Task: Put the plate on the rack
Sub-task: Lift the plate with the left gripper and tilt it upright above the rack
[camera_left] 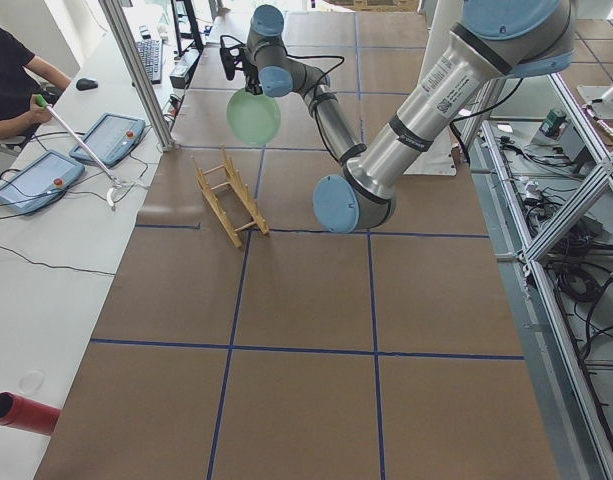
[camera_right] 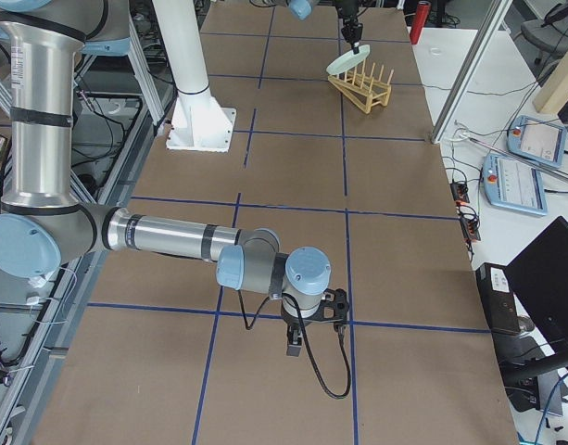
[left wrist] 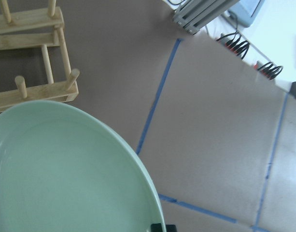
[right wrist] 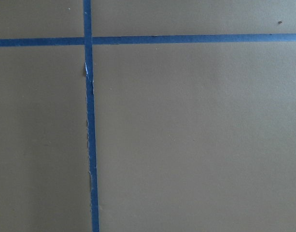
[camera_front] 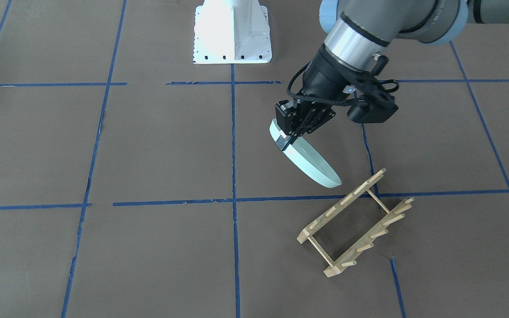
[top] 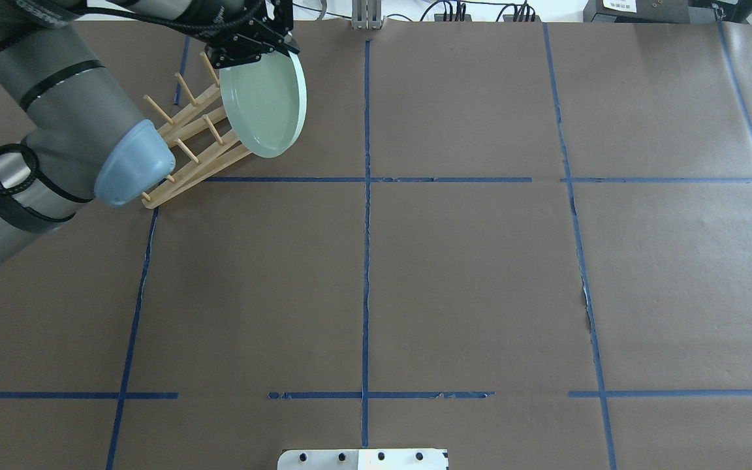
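My left gripper is shut on the rim of the pale mint-green plate and holds it tilted on edge in the air, above and just beside the end of the light-wood rack away from the robot base. In the overhead view the plate overlaps the rack below the gripper. The left wrist view shows the plate's inside with the rack's end beyond it. My right gripper hangs low over bare table far from both; I cannot tell its state.
The white robot base stands at the table's middle edge. Blue tape lines grid the brown table. A seated person, teach pendants and a red cylinder are on the side bench beyond the rack.
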Robot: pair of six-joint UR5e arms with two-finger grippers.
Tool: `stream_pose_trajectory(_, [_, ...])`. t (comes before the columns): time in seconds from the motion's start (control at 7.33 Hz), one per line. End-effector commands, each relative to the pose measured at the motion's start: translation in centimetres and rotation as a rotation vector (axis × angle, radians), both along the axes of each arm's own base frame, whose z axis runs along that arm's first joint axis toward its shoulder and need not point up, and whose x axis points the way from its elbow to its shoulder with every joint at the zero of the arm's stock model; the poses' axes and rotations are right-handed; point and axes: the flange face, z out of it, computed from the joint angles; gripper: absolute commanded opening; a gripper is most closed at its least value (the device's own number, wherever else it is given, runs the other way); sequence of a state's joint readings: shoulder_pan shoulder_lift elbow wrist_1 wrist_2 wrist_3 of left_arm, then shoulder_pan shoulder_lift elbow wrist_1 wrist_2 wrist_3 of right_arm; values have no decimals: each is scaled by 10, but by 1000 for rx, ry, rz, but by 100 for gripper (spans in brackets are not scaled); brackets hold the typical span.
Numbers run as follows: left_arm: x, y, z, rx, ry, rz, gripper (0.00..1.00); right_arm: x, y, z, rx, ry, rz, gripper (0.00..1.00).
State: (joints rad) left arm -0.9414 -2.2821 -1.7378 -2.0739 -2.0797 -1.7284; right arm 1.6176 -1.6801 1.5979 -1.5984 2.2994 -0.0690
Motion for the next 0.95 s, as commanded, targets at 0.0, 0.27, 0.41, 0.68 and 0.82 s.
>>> stream_pose_trajectory(0.0, [-63, 2, 48, 118, 227, -104, 0, 0, 0, 0, 0, 0, 0, 100])
stream_pose_trajectory(0.27, [-75, -21, 83, 227, 367, -307, 0, 0, 0, 0, -1, 0, -1, 100])
stream_pose_trajectory(0.41, [-76, -32, 102, 263, 438, -388, 0, 0, 0, 0, -1, 0, -1, 100])
stream_pose_trajectory(0.68, [-68, -47, 133, 260, 429, -404, 0, 0, 0, 0, 1, 0, 1, 100])
stream_pose_trajectory(0.82, [-64, -52, 142, 247, 416, -402, 0, 0, 0, 0, 1, 0, -1, 100])
